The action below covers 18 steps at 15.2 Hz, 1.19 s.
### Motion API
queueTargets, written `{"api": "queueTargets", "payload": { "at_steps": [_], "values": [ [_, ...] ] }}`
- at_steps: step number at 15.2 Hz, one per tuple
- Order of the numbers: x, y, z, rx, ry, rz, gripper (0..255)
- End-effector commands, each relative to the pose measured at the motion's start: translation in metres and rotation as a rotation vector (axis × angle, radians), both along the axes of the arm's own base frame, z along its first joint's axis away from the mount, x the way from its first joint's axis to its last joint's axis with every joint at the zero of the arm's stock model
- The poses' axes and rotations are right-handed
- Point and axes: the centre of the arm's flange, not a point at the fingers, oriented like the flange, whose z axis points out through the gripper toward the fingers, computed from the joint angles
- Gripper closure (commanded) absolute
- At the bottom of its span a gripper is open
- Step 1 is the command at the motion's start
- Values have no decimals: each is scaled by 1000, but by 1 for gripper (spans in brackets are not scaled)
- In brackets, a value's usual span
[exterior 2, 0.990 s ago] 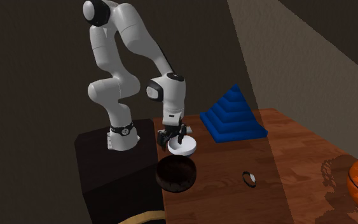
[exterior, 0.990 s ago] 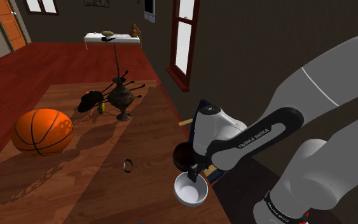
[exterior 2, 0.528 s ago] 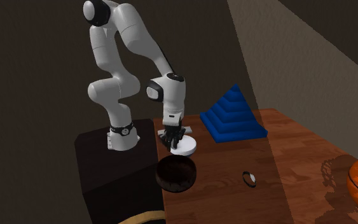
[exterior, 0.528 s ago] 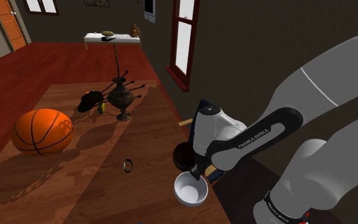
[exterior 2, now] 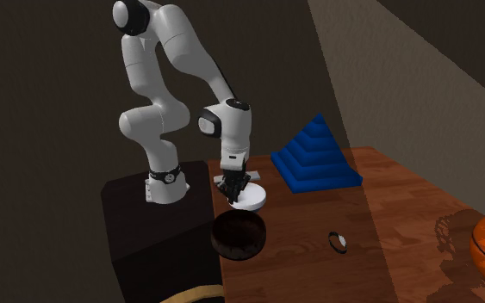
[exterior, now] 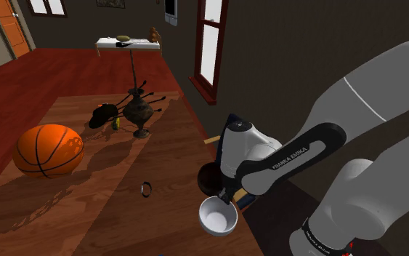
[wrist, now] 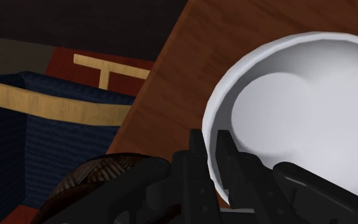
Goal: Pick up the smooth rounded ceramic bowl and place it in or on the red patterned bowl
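While gripper (wrist: 210, 153) pinches its rim, one finger inside, one outside, white bowl (exterior: 219, 216) sits at wooden table (exterior 2: 318, 262) edge nearest stand (exterior 2: 146, 224); touching surface or slightly above it, cannot tell. Dark brown ribbed bowl (exterior 2: 239, 235) just beside it, along same edge. Blue stepped pyramid (exterior 2: 315, 155) near, toward second exterior view's right. Small ring (exterior: 147, 189) farther out on table. Basketball (exterior: 48, 150) well apart.

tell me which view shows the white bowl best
The wrist view: the gripper clasps the white bowl at its rim. The shoulder view shows its inside from above, the second exterior view its outer side.
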Motion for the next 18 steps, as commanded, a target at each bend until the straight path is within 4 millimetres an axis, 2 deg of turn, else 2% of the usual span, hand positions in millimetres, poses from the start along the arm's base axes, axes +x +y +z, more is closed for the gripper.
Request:
{"api": "queueTargets", "payload": {
  "at_steps": [1, 18],
  "values": [
    [0, 0, 5, 0, 0, 0, 255],
    [0, 0, 95, 0, 0, 0, 255]
  ]
}}
